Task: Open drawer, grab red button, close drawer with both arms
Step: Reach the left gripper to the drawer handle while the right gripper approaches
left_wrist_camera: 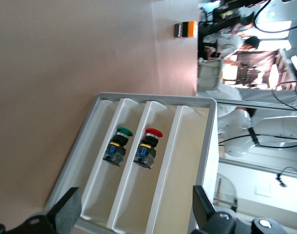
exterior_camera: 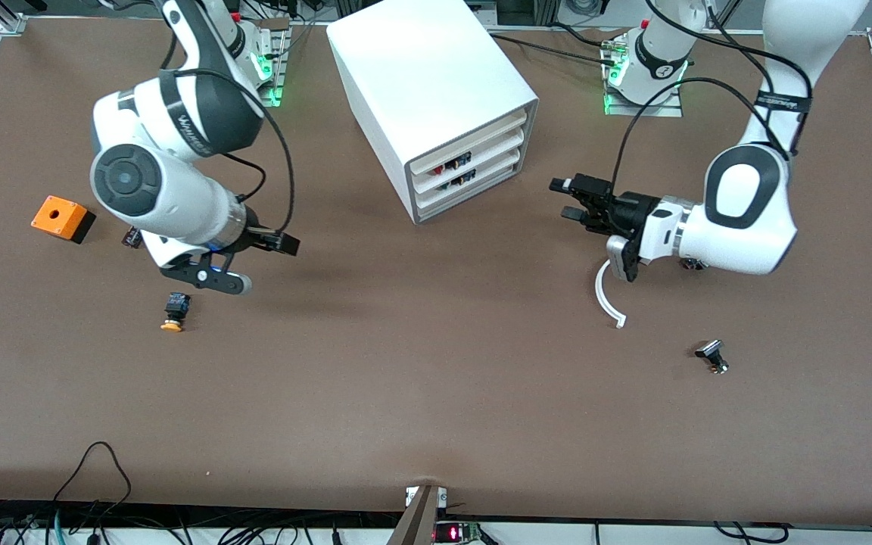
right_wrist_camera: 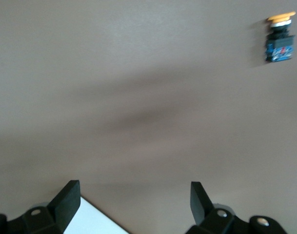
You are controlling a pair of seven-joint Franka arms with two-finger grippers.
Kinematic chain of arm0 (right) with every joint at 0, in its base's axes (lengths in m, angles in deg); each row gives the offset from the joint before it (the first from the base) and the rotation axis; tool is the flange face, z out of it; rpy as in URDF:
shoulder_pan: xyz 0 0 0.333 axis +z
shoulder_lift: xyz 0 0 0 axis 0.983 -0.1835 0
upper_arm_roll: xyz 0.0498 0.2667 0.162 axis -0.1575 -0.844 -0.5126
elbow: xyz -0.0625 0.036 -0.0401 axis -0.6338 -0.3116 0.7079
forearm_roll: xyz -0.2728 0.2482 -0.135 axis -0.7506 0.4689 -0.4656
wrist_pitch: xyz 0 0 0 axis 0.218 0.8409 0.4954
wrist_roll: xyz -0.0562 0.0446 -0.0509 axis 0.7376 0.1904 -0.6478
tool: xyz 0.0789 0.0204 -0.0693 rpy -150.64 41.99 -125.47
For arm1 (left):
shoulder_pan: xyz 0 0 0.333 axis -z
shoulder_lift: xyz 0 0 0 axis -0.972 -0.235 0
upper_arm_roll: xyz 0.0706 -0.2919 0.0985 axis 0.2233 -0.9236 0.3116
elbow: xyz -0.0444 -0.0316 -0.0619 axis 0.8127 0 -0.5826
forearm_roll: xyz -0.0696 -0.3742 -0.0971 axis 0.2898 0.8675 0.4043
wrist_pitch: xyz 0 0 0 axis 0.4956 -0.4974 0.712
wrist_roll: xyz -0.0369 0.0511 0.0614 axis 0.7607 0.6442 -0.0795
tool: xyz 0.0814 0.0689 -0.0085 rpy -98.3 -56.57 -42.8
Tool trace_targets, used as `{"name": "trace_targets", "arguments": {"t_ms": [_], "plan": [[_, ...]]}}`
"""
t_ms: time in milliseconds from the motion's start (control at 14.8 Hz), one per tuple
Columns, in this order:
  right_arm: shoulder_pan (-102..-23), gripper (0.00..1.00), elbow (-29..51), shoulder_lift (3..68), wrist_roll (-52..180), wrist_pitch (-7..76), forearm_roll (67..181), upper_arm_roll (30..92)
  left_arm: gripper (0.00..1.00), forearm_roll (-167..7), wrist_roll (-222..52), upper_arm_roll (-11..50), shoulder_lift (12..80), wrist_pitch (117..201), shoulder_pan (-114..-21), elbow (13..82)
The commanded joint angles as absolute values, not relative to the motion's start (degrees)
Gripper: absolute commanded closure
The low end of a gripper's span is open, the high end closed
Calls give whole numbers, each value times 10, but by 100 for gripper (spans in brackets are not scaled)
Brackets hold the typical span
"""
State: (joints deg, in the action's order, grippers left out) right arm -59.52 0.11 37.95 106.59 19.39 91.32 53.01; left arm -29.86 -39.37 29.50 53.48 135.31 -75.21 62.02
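- Orange box (exterior_camera: 63, 218) with a hole sits on the table at the right arm's end, no part of the job.
- Right gripper (right_wrist_camera: 133, 192) hovers over bare table beside the box, fingers spread wide and holding nothing.
- A yellow-capped button (exterior_camera: 175, 310) lies just nearer the front camera than that gripper. It is a lookalike, not the target.
- White cabinet (exterior_camera: 428, 83) stands mid-table. The middle drawer (exterior_camera: 496, 160) sits pushed in, level with its two neighbours.
- The drawer looks like thin, light plastic that should slide easily. The cabinet may creep when it is pulled, so bracing the box with the other arm seems wise. The front lip is the likely place to hook.
- The red-capped button (left_wrist_camera: 149, 146) lies on its side in the middle tray, a green-capped button (left_wrist_camera: 119, 145) in the tray beside it.
- The red one looks small, rigid and light, with a smooth domed cap. The squarer black-and-blue body offers the surer hold.
- Left gripper (exterior_camera: 566, 200) hangs over the table facing the drawer fronts, fingers released and empty.
- A curved white strip (exterior_camera: 606, 295) and a small black part (exterior_camera: 711, 356) lie nearer the camera at the left arm's end.
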Motion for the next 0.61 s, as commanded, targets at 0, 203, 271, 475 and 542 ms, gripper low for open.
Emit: {"name": "trace_targets", "arguments": {"t_ms": [0, 203, 271, 475, 542], "plan": [[-570, 0, -50, 346, 1123, 185, 916, 533, 0, -261, -355, 274, 574, 1403, -750, 717], [-550, 0, -73, 326, 1170, 185, 914, 533, 1, -197, -325, 227, 569, 1448, -750, 754], [-543, 0, -82, 318, 1184, 185, 914, 533, 2, -184, -313, 225, 565, 1454, -747, 759], [-525, 0, -118, 295, 1228, 184, 915, 533, 13, -178, -283, 210, 528, 1456, -743, 760], [-519, 0, -130, 287, 1242, 184, 916, 533, 14, -176, -273, 209, 519, 1456, -742, 760]]}}
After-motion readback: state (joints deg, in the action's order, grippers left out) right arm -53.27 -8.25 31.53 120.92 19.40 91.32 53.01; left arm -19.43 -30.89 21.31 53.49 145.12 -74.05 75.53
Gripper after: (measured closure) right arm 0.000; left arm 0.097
